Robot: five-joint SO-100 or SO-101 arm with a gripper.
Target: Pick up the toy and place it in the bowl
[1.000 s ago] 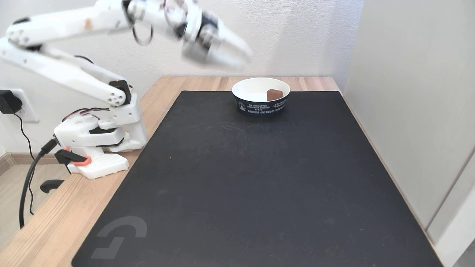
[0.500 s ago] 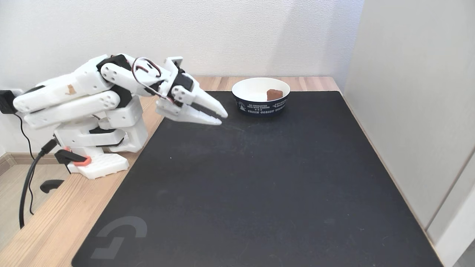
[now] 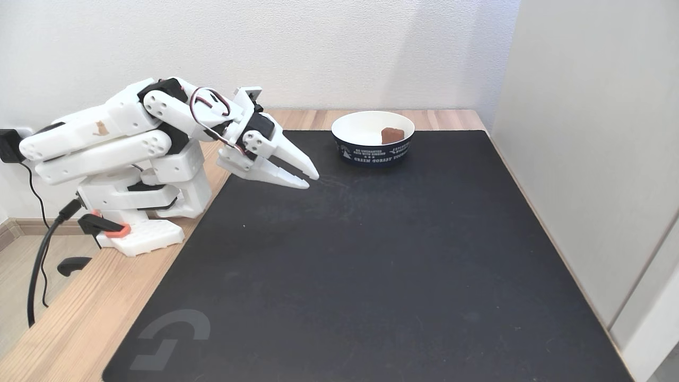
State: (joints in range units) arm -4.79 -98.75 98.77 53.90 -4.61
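Note:
The reddish-brown toy (image 3: pixel 392 135) lies inside the bowl (image 3: pixel 356 127), a round paper bowl that is white inside and navy outside, standing at the far edge of the black mat. My white gripper (image 3: pixel 311 180) hangs low over the mat's far left corner, well to the left of the bowl. Its two fingers point right and slightly down with only a narrow gap at the tips, and nothing is held between them. The arm is folded back over its base.
The black mat (image 3: pixel 371 254) covers most of the wooden table. The arm's base (image 3: pixel 143 212) is clamped at the table's left edge, with cables and a wall plug (image 3: pixel 10 146) beside it. A white wall panel (image 3: pixel 594 159) borders the right side.
The arm swung down from high above the bowl and folded back to the left. In the last half second the gripper dipped a little lower. The toy stayed in the bowl.

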